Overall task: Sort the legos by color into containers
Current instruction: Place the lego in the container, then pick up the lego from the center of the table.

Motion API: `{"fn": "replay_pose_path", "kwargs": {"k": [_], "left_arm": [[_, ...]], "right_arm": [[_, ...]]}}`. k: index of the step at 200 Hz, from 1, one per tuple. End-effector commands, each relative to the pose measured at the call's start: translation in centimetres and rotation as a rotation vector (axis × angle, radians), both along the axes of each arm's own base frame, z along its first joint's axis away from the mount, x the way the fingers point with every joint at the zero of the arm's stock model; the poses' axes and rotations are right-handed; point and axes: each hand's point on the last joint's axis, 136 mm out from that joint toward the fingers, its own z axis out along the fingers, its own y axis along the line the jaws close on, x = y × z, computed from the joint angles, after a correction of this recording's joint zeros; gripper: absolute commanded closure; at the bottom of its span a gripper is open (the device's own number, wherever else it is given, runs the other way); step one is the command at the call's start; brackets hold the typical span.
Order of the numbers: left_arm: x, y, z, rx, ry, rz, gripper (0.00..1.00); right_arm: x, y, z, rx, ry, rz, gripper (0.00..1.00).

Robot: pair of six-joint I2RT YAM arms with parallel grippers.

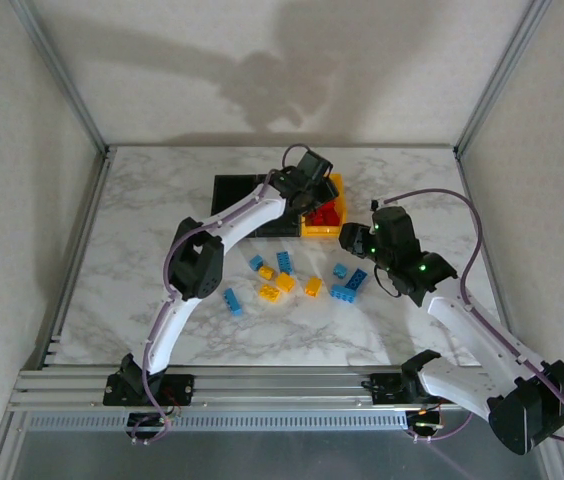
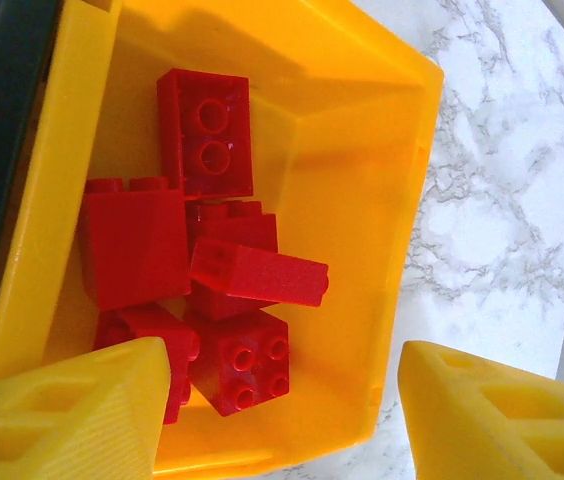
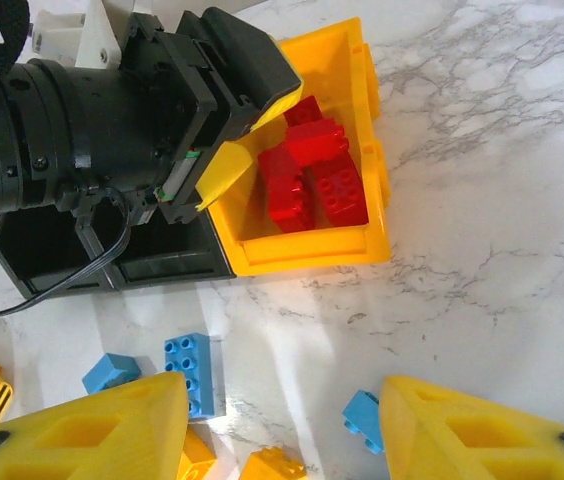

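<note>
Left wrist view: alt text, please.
Several red legos lie piled in a yellow bin, seen from above. The left gripper hangs open and empty at the bottom edge; a black bin sits at left, marble table at right.

The yellow bin [image 2: 402,200] is smooth plastic with a soft sheen on its walls. The red bricks [image 2: 202,130] in it are hard, glossy plastic (one sloped face looks finely grained). The table [image 2: 502,200] has a polished marble-look top, white veined with grey. The left gripper [image 2: 282,430] has fingers [image 2: 62,420] of matt yellow plastic, finely ribbed. A brushed metal rail [image 1: 262,385] runs along the table's 6 o'clock edge. The black bins [image 3: 162,265], at the yellow bin's 9 o'clock, are dull plastic.
</note>
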Motion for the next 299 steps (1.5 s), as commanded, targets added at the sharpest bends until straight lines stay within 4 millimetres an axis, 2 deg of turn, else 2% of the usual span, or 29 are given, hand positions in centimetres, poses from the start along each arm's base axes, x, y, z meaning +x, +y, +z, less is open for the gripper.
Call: {"fn": "replay_pose_path", "kwargs": {"k": [1,24,45,71,88,116,133,161,190,225,256,299], "left_arm": [[-0.4,1.3,3.8,0.024,-0.046,-0.020,0.38],[-2.1,2.8,6.8,0.037,-0.095,-0.029,0.37],[-4.3,4.9,9.1,0.039,-0.145,-0.029,0.35],[-7.9,8.6,9.8,0.072,-0.172,-0.034,0.34],[-10.4,10.6,9.0,0.078,-0.174,-0.051,0.32],[-14.2,12.6,6.4,0.054,-0.154,-0.098,0.32],[-16.1,13.8,4.6,0.046,-0.129,-0.095,0.32],[-18.4,15.2,2.9,0.028,-0.109,-0.099,0.32],[-19.7,17.1,2.0,0.072,-0.099,-0.075,0.32],[-20.1,17.6,1.4,0.075,-0.094,-0.062,0.32],[-20.3,17.9,0.8,0.086,-0.079,-0.055,0.32],[-20.3,18.3,0.3,0.100,-0.073,-0.041,0.32]], "right_arm": [[-0.3,-0.7,0.4,0.009,-0.015,-0.028,0.47],[-0.5,-0.4,1.0,0.025,-0.030,-0.007,0.43],[-0.6,-0.3,0.6,0.021,-0.014,0.005,0.42],[-0.8,0.4,-0.8,0.035,0.028,0.032,0.42],[-0.9,0.7,-2.4,0.030,0.075,0.035,0.41],[-0.8,0.7,-5.2,-0.004,0.161,0.023,0.39],[-0.6,0.8,-6.9,-0.034,0.213,0.022,0.39],[-0.4,0.7,-10.2,-0.107,0.299,0.017,0.39],[0.2,0.9,-12.9,-0.175,0.358,0.045,0.38],[1.1,1.0,-15.8,-0.260,0.404,0.068,0.38],[1.9,1.4,-16.8,-0.289,0.421,0.085,0.42],[1.6,1.7,-18.0,-0.299,0.460,0.104,0.47]]}}
